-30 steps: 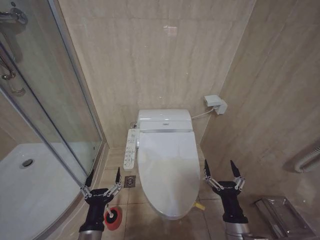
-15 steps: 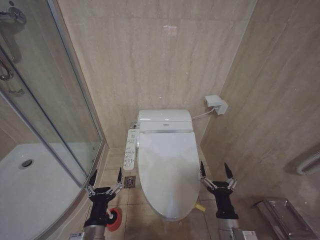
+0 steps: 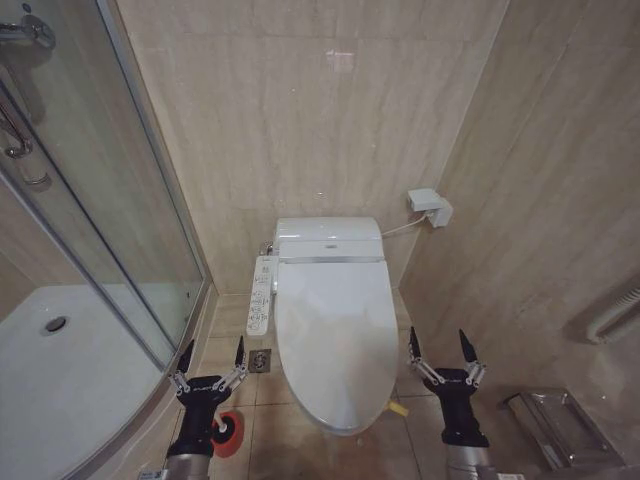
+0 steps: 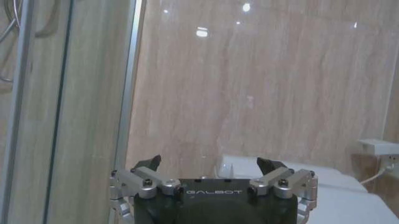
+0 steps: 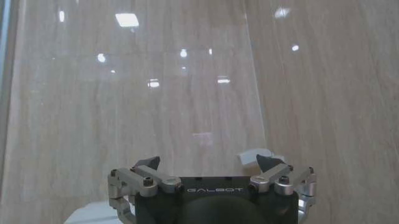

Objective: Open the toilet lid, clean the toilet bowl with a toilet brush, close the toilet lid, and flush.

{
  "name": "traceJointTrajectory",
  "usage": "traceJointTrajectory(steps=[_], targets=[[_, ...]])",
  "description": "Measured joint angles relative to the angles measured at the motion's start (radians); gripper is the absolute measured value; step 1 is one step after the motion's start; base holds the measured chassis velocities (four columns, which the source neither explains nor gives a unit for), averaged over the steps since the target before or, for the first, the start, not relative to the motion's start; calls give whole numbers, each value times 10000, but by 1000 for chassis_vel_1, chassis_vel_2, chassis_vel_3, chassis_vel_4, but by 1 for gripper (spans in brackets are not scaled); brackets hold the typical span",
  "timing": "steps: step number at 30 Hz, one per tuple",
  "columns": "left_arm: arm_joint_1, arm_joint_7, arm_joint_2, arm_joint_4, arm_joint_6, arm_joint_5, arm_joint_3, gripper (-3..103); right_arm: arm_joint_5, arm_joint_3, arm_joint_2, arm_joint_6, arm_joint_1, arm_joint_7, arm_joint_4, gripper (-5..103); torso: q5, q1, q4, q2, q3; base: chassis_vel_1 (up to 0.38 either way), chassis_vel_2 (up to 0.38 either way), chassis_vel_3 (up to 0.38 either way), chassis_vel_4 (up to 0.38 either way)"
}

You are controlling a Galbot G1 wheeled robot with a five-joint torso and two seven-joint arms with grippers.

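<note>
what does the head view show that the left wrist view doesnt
Head view alone: the closed toilet lid seen whole with its yellow strap, the button panel, the red cup holder on the floor by the left arm, the shower tray, and the right gripper, open, beside the toilet's right side.

Left wrist view alone: a close look at the left gripper with its spread fingers pointing toward the back wall.

Both: the left gripper, open and empty, the glass shower door, the beige wall, the toilet's rear housing and the wall socket.
</note>
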Motion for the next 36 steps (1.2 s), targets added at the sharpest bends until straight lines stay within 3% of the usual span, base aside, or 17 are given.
traceJointTrajectory(steps=[12,26,36], targets=[[-58,-119,-64,235,-123,76,97,100,-487,-57,-411,468,-232,98,-959,100,1,0,-1,0,0,0,0,0,0],[-989,-199,60,1387,-96,-377,-4,100,-1619,-444,-1039,1250,308,78,-3924,100,1,0,-2,0,0,0,0,0,0],[-1684,-177,139,2036,-81,-636,-62,100,-1847,-367,-1321,1534,-8,55,-4412,100,0,0,-2,0,0,0,0,0,0]])
